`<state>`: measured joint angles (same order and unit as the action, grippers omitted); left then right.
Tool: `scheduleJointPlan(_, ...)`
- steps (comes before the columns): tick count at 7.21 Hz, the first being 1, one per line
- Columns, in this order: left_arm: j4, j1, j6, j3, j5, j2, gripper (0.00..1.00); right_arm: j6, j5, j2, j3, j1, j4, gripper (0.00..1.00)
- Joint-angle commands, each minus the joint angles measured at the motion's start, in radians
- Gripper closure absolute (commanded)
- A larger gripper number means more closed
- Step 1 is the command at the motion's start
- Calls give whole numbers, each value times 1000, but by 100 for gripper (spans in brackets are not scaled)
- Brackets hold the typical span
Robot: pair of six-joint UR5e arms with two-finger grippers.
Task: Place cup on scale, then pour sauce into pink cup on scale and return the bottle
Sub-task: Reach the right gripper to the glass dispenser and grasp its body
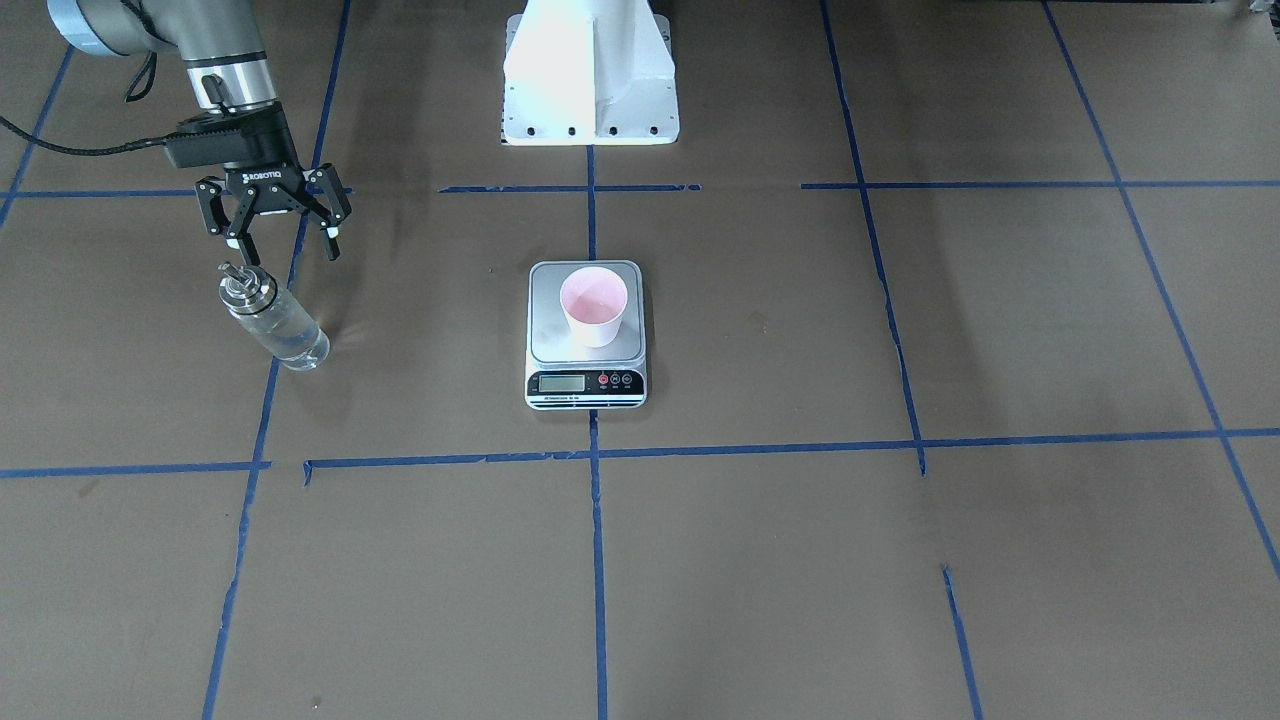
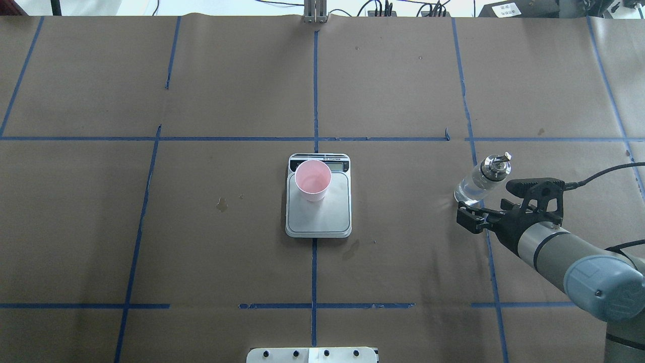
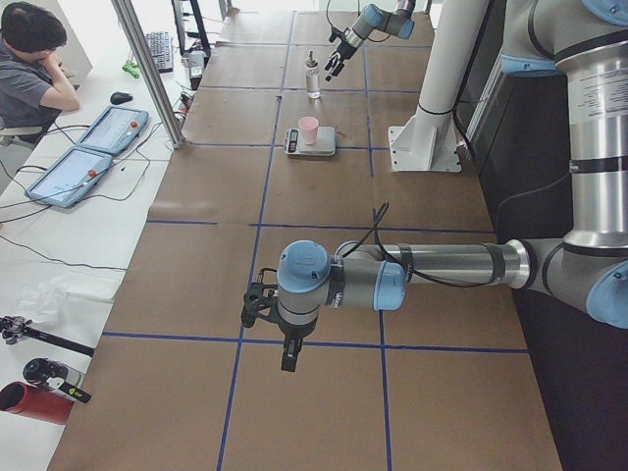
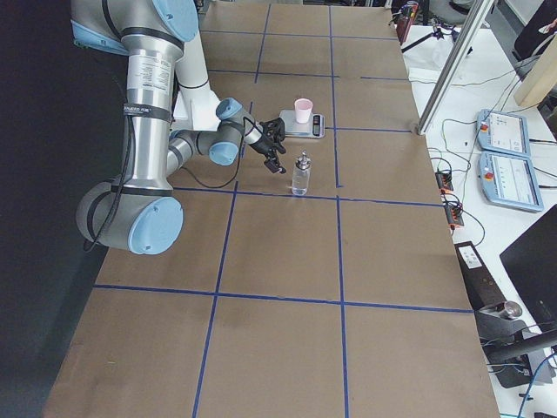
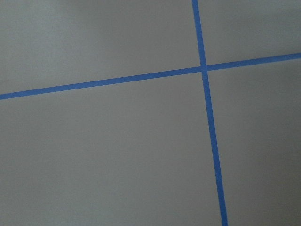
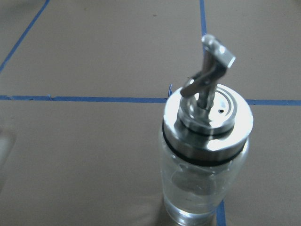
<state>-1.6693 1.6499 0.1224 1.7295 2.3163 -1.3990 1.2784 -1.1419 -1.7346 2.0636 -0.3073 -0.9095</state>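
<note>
Front view: right hand (image 1: 283, 247) spread wide, near the bottle (image 1: 272, 318). Left hand (image 3: 275, 334) is out of this view, open.

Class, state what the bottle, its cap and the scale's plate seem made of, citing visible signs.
Bottle: probably clear glass, see-through with bright reflections. Cap: polished metal, mirror-like silver glints. Scale plate: seemingly brushed steel, matte silver sheen.
</note>
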Motion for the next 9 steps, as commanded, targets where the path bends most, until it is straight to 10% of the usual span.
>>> scheduleJointPlan(1, -1, -2, -1, 2, 38, -2, 0, 1, 60, 7, -98, 14, 99, 0)
scheduleJointPlan(9, -1, -7, -1, 15, 40, -3, 0, -48, 133, 75, -183, 14, 98, 0)
